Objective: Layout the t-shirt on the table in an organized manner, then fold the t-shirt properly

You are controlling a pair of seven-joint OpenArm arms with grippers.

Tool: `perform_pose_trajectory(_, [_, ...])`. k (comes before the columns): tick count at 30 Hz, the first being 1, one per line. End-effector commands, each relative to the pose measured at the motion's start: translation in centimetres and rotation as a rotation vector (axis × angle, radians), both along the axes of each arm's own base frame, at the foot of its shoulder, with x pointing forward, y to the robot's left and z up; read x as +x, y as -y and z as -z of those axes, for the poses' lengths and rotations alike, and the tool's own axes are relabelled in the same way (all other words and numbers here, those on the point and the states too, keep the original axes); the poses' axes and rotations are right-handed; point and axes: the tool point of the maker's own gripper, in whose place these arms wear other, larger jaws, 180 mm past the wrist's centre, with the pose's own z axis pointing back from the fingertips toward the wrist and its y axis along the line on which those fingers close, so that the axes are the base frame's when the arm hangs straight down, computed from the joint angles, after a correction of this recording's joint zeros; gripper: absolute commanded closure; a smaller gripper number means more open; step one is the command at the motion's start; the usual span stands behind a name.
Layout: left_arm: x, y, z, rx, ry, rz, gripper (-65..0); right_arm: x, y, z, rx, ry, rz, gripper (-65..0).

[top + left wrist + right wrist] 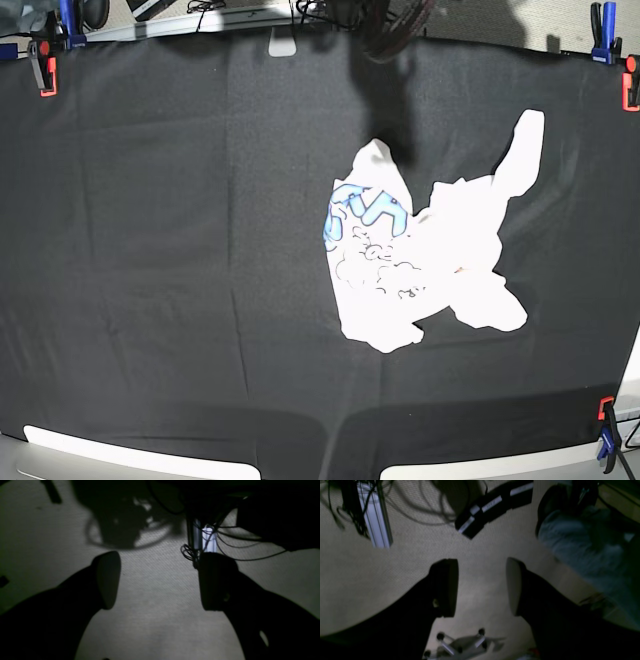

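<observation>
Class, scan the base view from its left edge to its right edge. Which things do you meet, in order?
Red clamp at the top left corner → bare black table → crumpled t-shirt → red clamp at the top right edge.

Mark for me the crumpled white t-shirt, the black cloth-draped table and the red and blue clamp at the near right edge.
crumpled white t-shirt (pixel 450 240), base view, on its bunched white middle.
black cloth-draped table (pixel 160 250), base view, on bare black cloth left of the shirt.
red and blue clamp (pixel 606 445), base view, on its blue handle.
</observation>
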Motion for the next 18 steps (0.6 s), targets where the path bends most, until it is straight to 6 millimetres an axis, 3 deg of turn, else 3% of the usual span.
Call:
perform_pose_trajectory(1, [-0.2,-0.8,-0.5,0.027,0.017,0.000,-44.0,-1.5,0.3,-0.8,0.007,-0.018,0.000,-30.1])
perform_pose_trajectory(10, [-2.2,-3.0,-4.8,0.145,0.008,0.091,-44.0,-4.9,0.0,-7.3,0.077,-0.042,-0.119,-30.1])
perform_pose_trajectory(13, [-2.5,-4.3,-6.3,0.189,-0.014,0.072,-43.2,-4.5,-0.2,-9.2,0.097,-0.018,-0.113,-30.1])
perform_pose_trajectory(18, [-1.3,-6.9,-9.9,0.236,0.027,-0.041,-41.4,-2.4,0.0,-11.8,0.095,0.059,-0.060,-30.1])
